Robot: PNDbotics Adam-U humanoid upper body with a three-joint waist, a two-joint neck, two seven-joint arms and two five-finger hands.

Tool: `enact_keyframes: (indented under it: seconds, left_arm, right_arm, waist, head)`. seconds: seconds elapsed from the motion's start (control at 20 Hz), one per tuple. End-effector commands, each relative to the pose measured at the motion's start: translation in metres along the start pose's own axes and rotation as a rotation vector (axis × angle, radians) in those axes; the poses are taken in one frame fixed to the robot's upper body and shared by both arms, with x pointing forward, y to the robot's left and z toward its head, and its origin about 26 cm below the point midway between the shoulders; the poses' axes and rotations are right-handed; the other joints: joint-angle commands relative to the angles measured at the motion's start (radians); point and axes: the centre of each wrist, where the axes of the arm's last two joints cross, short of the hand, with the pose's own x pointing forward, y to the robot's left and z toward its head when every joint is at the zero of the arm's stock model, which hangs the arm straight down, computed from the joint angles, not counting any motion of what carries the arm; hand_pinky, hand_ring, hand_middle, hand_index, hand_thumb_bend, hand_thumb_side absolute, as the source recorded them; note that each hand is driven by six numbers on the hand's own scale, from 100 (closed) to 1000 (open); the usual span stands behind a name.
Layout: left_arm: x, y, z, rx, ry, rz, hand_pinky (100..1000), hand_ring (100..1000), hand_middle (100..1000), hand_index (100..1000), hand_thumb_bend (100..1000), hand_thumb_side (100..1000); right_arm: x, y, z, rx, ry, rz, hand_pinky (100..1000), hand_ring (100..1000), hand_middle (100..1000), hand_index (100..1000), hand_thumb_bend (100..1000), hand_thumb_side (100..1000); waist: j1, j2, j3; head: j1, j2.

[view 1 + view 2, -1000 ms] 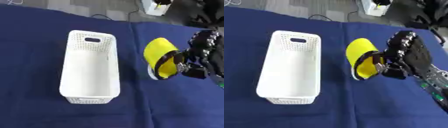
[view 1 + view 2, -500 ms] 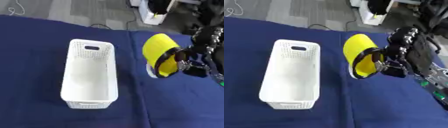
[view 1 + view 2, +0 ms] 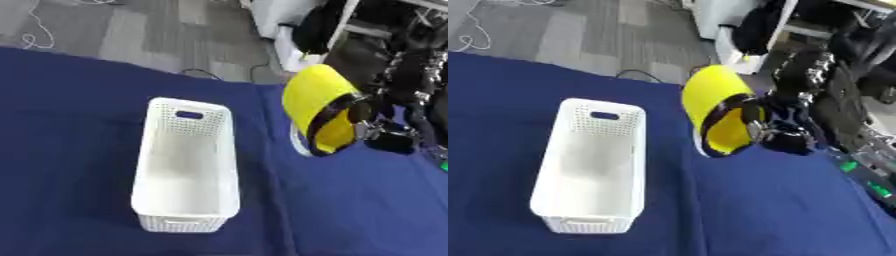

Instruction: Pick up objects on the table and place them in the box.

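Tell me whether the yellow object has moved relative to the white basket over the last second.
Yes. The yellow object, held in the right hand, now sits higher against the white basket, level with its far end rather than its middle.

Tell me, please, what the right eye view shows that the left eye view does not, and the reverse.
Only the right eye view shows more of the right arm behind the right hand, with green lights near the picture's right edge. Only the left eye view shows more blue cloth left of the white basket. Both show the basket with nothing in it on the blue tablecloth, and the right hand pinching a yellow cup-shaped object by its rim, held tilted to the right of the basket. The left hand shows in neither.
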Motion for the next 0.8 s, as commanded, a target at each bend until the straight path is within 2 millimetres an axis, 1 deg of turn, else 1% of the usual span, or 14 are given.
enact_keyframes:
  seconds: [0.05, 0.3, 0.65, 0.8]
  left_arm:
    - [0.005, 0.005, -0.004, -0.005, -0.012, -0.01, 792, 535, 693, 807, 100, 816]
    - [0.005, 0.005, -0.006, -0.003, -0.014, -0.007, 792, 536, 693, 807, 100, 818]
    - [0.005, 0.003, -0.008, 0.014, -0.01, 0.013, 792, 537, 693, 806, 100, 821]
    - [0.005, 0.001, -0.011, 0.015, -0.017, 0.023, 792, 538, 693, 806, 100, 822]
  right_arm:
    - [-0.006, -0.004, -0.013, -0.034, -0.042, 0.007, 100, 100, 100, 136, 100, 586]
    - [-0.005, -0.002, -0.017, -0.046, -0.054, -0.008, 100, 100, 100, 136, 100, 588]
    - [-0.004, 0.0, -0.025, -0.069, -0.062, -0.064, 100, 100, 100, 132, 100, 599]
    - [-0.004, 0.0, -0.028, -0.072, -0.067, -0.081, 100, 100, 100, 131, 100, 602]
  waist:
    - [-0.004, -0.026, 0.004]
    - [-0.025, -0.033, 0.018]
    - [-0.027, -0.042, 0.014]
    - [-0.027, -0.042, 0.018]
  head:
    - [-0.002, -0.018]
    - [-0.001, -0.021]
    - [0.003, -0.023]
    - [0.007, -0.029]
